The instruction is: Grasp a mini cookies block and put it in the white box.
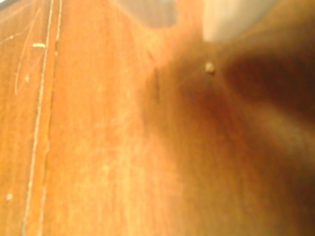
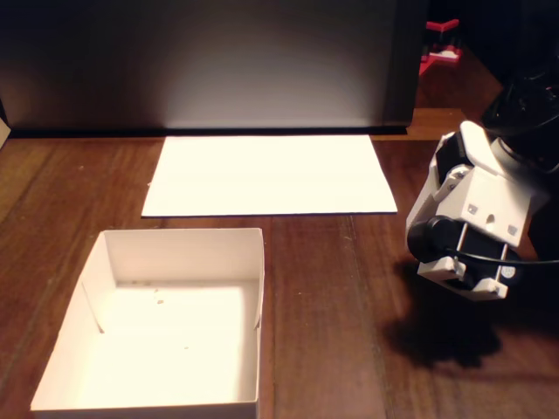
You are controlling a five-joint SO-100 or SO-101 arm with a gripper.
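The white box (image 2: pixel 105 262) sits open at the lower left of the fixed view. It is empty apart from a few tiny crumbs on its floor. No mini cookies block shows in either view. The arm's white wrist housing (image 2: pixel 476 218) hangs low over the wood at the right edge, well clear of the box. Its fingers show below the housing, but I cannot tell how they stand. The blurred wrist view shows only two pale fingertips at the top edge, bare wooden table (image 1: pixel 98 147), a small pale speck (image 1: pixel 210 67) and a dark blur on the right.
A flat white paper sheet (image 2: pixel 266 175) lies behind the box, against a dark upright panel (image 2: pixel 210 61). A red object (image 2: pixel 441 44) stands at the far back right. Wooden tabletop (image 2: pixel 332 305) separates the box from the arm.
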